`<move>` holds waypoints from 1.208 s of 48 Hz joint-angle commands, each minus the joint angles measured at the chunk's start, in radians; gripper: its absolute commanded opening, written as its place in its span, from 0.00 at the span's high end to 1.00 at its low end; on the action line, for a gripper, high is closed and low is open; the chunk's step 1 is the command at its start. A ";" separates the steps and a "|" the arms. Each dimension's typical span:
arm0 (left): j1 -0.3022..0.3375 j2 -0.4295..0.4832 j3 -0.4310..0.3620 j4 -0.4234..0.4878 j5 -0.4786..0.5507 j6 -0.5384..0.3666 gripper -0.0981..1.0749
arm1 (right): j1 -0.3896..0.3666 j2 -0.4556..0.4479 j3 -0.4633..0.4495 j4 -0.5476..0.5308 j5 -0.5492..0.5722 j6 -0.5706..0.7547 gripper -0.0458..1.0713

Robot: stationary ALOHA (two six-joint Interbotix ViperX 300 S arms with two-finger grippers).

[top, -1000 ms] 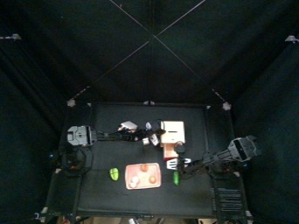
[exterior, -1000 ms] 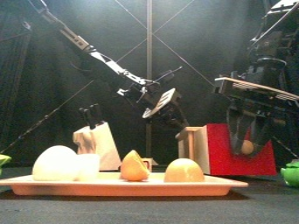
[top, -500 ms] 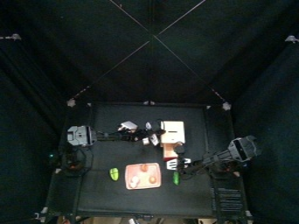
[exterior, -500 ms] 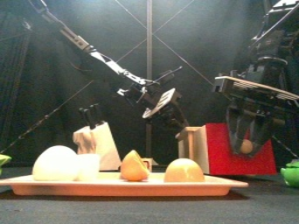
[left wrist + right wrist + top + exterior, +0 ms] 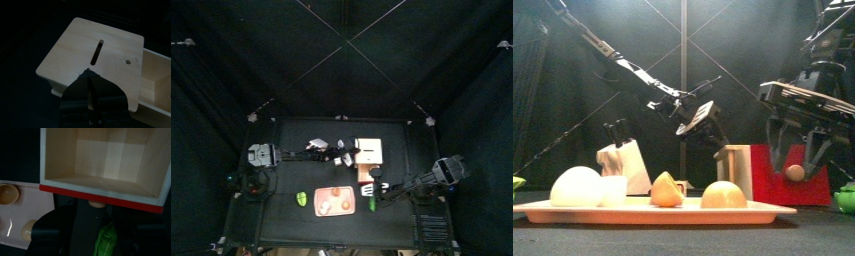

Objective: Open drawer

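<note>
The drawer (image 5: pixel 100 163) stands pulled out toward the worktop's front right, its pale interior exposed behind a red front, so the opening looks largely done. The right gripper (image 5: pixel 810 150) hangs spread just off the knob (image 5: pixel 97 204), apparently released. The left gripper (image 5: pixel 93 90), jaws pressed together, rests on the wooden unit's top (image 5: pixel 93 47), steadying it.
</note>
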State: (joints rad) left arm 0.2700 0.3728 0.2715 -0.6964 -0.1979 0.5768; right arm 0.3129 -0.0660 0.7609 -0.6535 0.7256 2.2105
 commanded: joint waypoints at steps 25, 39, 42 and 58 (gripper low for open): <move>0.009 -0.002 0.012 0.000 0.006 0.000 0.64 | 0.055 -0.149 0.008 0.015 -0.006 -0.002 0.21; 0.008 -0.054 0.031 0.080 0.002 0.006 0.64 | 0.078 -0.202 0.037 0.002 -0.008 -0.002 0.21; -0.006 -0.071 0.037 0.106 -0.014 0.002 0.65 | 0.080 -0.209 0.043 -0.006 -0.008 -0.002 0.21; -0.114 -0.239 0.166 0.140 -0.199 0.003 0.68 | 0.081 -0.215 0.054 -0.052 -0.011 -0.002 0.21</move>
State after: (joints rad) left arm 0.1856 0.2224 0.4172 -0.5614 -0.3758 0.5798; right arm 0.3912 -0.2546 0.8237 -0.6964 0.7164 2.2074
